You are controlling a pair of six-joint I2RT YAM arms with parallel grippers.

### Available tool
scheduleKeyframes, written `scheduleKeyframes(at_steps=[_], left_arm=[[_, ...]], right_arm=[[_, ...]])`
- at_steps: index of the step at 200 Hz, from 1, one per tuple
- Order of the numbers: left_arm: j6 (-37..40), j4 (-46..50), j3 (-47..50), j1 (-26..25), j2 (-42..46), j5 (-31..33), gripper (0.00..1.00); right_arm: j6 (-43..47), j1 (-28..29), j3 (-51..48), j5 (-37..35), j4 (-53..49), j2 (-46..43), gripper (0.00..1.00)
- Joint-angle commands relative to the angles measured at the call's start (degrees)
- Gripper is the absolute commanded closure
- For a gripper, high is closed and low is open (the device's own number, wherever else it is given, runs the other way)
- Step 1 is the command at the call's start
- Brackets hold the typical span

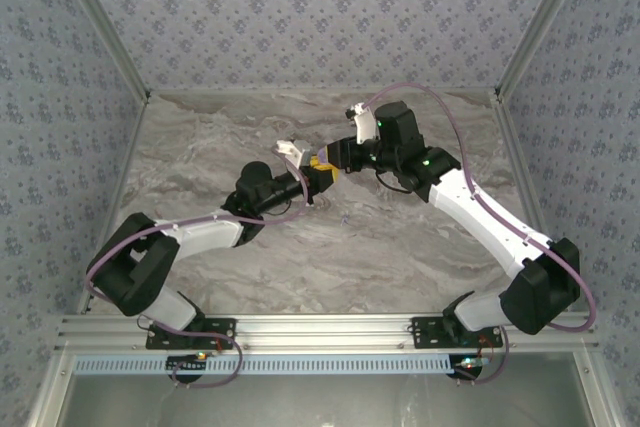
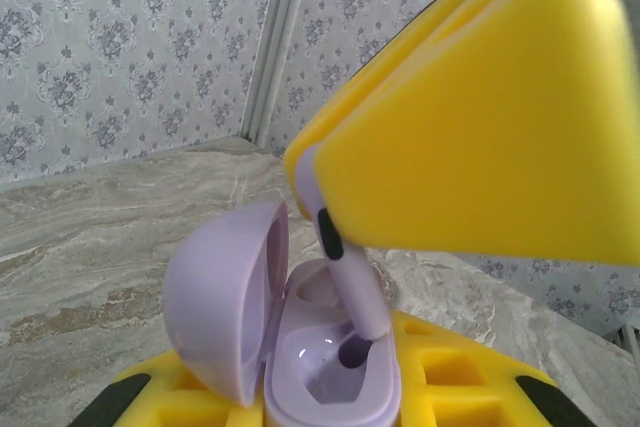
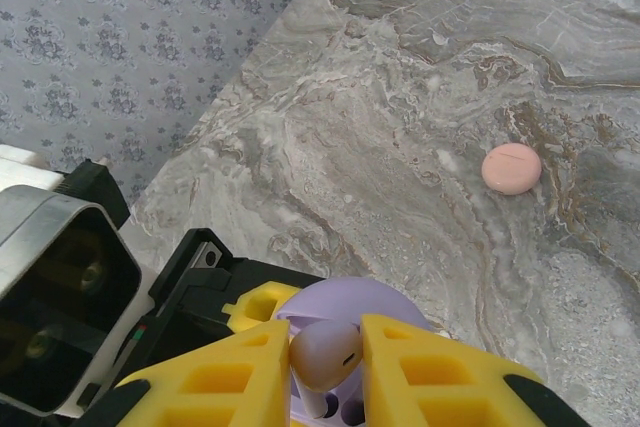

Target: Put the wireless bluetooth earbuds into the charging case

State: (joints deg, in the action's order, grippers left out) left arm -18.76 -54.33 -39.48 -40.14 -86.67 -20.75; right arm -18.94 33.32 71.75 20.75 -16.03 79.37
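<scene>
My left gripper (image 2: 318, 399) is clamped on the open lilac charging case (image 2: 300, 362). My right gripper (image 3: 325, 352) pinches an earbud (image 2: 350, 282), its stem tip entering the case's well. If I press down tilted, the stem could jam on the rim or twist the case loose.
</scene>
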Motion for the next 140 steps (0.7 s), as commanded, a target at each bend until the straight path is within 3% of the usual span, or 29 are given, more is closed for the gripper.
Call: scheduleKeyframes(at_steps=[1,140], left_arm=[[-0.8,-4.0,-1.2,-0.2,1.9,-1.7,0.92],[-0.6,-2.2,-1.2,-0.2,3.0,1.2,0.92]], right_arm=[[1.1,0.4,1.1,-0.9,0.6,-0.9,0.77],[1.6,0.4,0.1,-0.3,-0.3,-1.7,0.76]])
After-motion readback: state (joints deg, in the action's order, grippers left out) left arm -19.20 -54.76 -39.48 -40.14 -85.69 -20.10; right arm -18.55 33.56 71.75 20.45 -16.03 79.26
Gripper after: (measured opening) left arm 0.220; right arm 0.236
